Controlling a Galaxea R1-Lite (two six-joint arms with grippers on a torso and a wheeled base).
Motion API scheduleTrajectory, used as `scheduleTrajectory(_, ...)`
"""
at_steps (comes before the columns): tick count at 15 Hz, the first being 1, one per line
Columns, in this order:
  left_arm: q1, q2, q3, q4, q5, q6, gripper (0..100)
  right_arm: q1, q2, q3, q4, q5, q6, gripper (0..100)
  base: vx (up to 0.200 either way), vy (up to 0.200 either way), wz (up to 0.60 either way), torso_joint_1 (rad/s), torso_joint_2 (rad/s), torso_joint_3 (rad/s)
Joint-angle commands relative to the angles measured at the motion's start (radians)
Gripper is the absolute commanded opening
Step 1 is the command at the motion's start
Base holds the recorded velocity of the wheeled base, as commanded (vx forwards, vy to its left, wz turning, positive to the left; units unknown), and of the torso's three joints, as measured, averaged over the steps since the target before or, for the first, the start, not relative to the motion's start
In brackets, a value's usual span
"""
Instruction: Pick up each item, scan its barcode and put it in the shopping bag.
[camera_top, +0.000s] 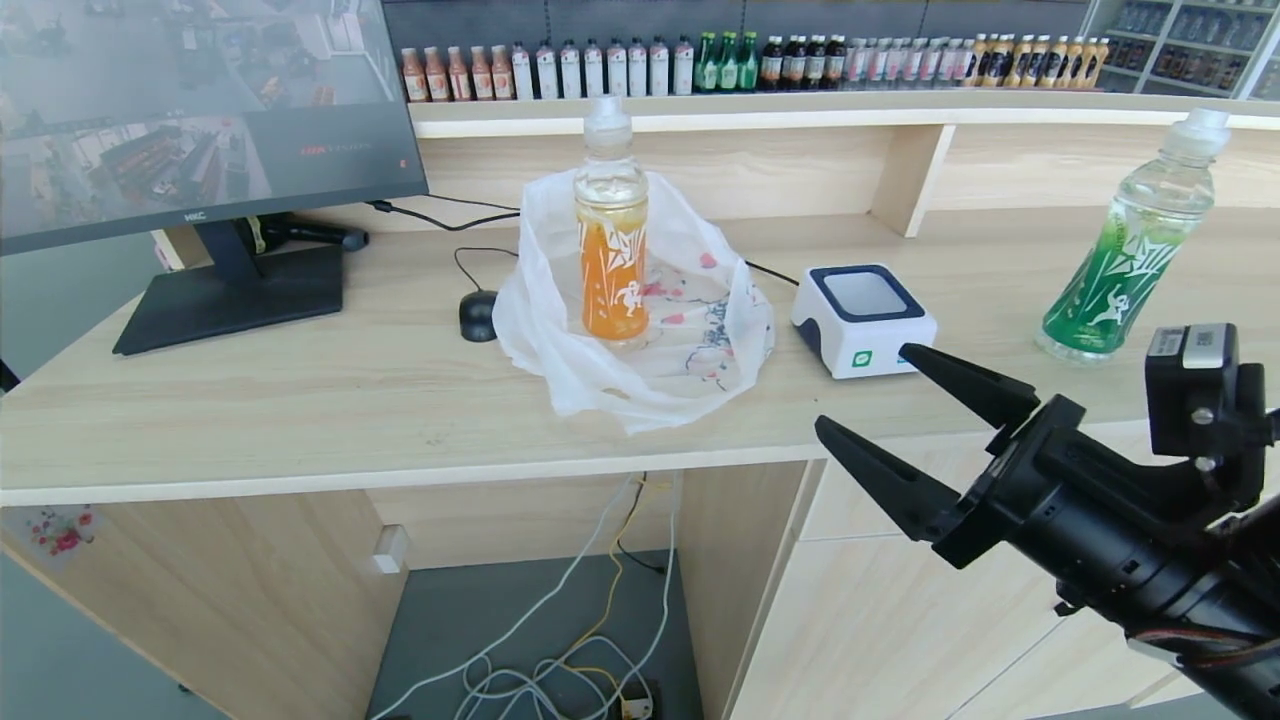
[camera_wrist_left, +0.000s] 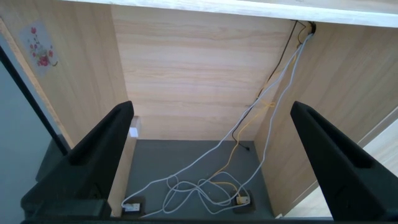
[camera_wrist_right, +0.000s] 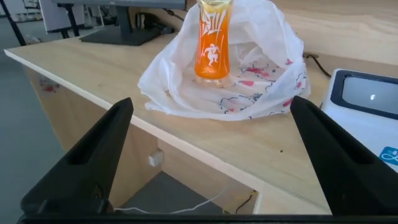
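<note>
An orange drink bottle (camera_top: 611, 250) stands upright inside the white shopping bag (camera_top: 700, 350) at the middle of the wooden counter; the right wrist view has the same bottle (camera_wrist_right: 212, 43) and bag (camera_wrist_right: 261, 87) ahead. The white barcode scanner (camera_top: 862, 318) sits just right of the bag, also seen as the scanner (camera_wrist_right: 367, 106). A green drink bottle (camera_top: 1128, 250) stands upright at the far right. My right gripper (camera_top: 858, 386) hangs open and empty in front of the counter edge, below the scanner. My left gripper (camera_wrist_left: 211, 107) is open and empty, low, facing the space under the counter.
A monitor (camera_top: 190, 110) on its stand and a black mouse (camera_top: 478, 315) occupy the counter's left. A raised wooden ledge (camera_top: 800, 115) runs along the back, with rows of bottles (camera_top: 750, 62) behind it. Loose cables (camera_wrist_left: 211, 186) lie under the counter.
</note>
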Motion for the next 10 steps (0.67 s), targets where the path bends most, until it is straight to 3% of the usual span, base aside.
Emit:
scheduleTrajectory(1, 0.000, 0.001, 0.000, 0.001, 0.000, -0.001, 100, -0.018, -0.003, 0.057, -0.003, -0.002, -0.006, 100, 0.000, -0.200, 0.00, -0.007, 0.00, 0.002)
scheduleTrajectory(10, 0.000, 0.001, 0.000, 0.001, 0.000, -0.008, 100, -0.096, -0.063, 0.094, -0.003, -0.002, -0.046, 100, 0.000, -0.200, 0.00, 0.004, 0.00, 0.001)
